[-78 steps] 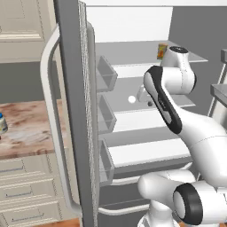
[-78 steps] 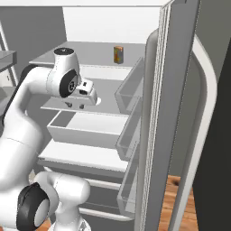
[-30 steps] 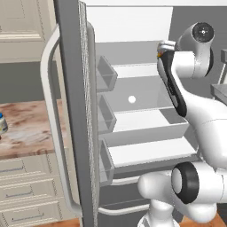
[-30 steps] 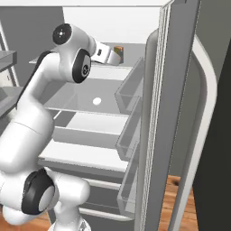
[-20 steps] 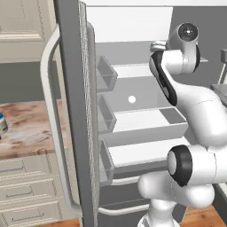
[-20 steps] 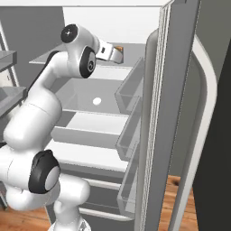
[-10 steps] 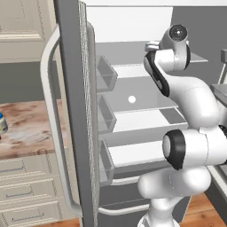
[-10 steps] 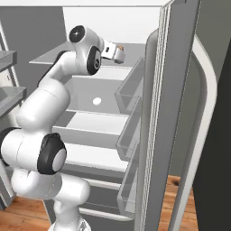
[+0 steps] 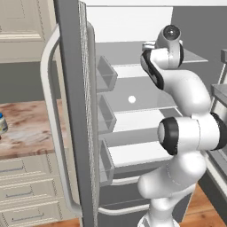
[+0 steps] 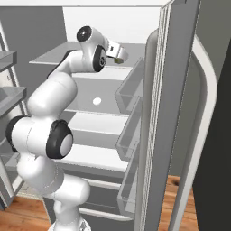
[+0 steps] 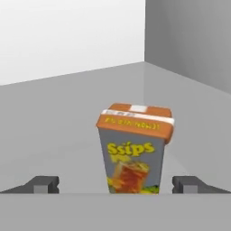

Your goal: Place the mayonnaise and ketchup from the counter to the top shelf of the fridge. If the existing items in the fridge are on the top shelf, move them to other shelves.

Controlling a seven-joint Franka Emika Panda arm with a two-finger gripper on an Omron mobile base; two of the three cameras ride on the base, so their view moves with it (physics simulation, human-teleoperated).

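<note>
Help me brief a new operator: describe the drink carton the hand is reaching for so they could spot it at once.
Look inside the open grey fridge, on its top shelf near the back corner. There the grey drink carton with an orange top stands upright, centred ahead of the open gripper. Its yellow "Ssips" lettering and iced-tea picture mark it out.

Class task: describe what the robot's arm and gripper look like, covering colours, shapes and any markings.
The arm is glossy white, built of rounded tube segments joined by dark, nearly black joint rings and caps. The gripper has two small dark grey, blocky fingertips. No cables or markings are visible.
</note>
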